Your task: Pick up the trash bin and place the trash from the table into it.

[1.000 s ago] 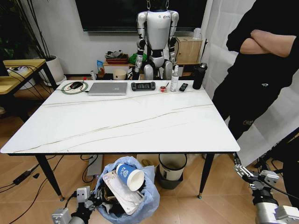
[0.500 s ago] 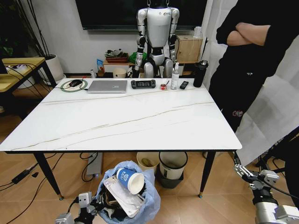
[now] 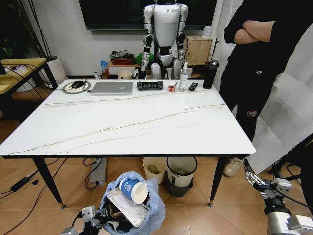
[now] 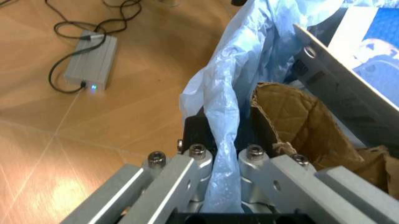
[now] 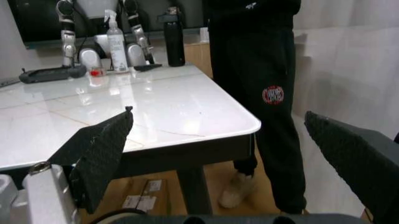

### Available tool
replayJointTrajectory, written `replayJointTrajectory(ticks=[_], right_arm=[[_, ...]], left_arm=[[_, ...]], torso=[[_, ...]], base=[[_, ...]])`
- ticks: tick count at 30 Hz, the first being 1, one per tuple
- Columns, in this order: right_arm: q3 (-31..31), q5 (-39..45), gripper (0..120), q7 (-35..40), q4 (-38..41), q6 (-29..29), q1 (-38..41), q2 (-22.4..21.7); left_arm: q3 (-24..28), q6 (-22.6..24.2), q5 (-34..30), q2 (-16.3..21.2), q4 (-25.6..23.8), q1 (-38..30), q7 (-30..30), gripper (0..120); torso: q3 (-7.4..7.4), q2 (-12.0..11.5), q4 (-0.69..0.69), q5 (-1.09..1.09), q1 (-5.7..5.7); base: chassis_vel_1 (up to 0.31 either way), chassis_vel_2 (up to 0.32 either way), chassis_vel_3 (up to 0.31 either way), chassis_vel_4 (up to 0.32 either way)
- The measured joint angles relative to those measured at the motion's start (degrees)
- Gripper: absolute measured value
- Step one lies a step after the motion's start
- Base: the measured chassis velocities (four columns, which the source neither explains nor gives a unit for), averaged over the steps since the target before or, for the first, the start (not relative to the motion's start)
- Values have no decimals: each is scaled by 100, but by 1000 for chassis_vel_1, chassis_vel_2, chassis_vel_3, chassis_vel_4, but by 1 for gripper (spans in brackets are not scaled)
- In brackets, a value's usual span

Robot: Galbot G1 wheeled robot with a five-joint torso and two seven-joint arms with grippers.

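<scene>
Trash bin [image 3: 146, 208] liner: thin crinkled translucent light-blue plastic, slightly shiny. Inside it, trash [image 3: 128, 200]: rough matt brown cardboard with torn edges, smooth paper cup, flat white sheet. Left gripper [image 4: 219, 179]: brushed bare metal fingers with shiny screw heads. Right gripper [image 5: 218, 154] pads: matt black, fine-textured rubbery. Table [image 3: 161, 127]: glossy marble-look top, reflective. Floor [image 4: 62, 116]: smooth wood.

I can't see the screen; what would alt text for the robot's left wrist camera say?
The left gripper is shut on the light-blue bag of the trash bin, with torn brown cardboard inside it. A grey power brick and its cable lie on the wooden floor beside it.
</scene>
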Motion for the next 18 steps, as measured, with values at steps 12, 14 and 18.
replayJointTrajectory(ticks=[12, 14, 18], right_arm=[[0, 1, 100, 1, 0, -1, 0, 0], [0, 1, 100, 1, 0, 0, 0, 0], [-1, 1, 100, 1, 0, -1, 0, 0]], left_arm=[[-68, 0, 70, -244, 183, 60, 1, 0], [-74, -1, 77, -262, 204, 62, 2, 0], [-96, -15, 107, -282, 263, 68, 4, 0]], torso=[[-190, -327, 0, -1, -139], [-210, -363, 0, 0, -155], [-296, -522, 0, 0, -228]], base=[[0, 0, 0, 0], [0, 0, 0, 0], [0, 0, 0, 0]])
